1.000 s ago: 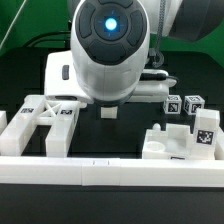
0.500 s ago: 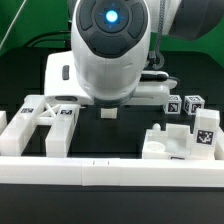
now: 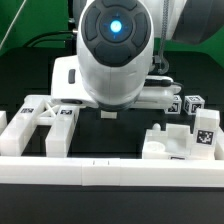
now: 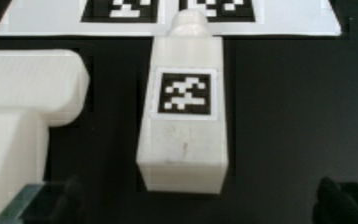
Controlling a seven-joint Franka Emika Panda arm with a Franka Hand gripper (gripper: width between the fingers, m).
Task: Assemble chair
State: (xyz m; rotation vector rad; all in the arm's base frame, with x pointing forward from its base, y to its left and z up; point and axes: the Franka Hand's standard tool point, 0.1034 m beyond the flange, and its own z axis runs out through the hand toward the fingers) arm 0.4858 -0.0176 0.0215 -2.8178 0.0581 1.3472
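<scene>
Blocking exterior view, arm [image 3: 118,50] hides jaws; wrist view shows them spread, tagged post [image 4: 188,110] between, untouched.

The bulky rounded white arm housing [image 3: 118,55] hides the gripper [image 4: 179,207] beneath it and part of the flat marker board [image 3: 62,72].

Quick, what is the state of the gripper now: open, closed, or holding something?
Gripper: open, fingers wide apart, holding nothing; the white post seen between them is not touched.
</scene>
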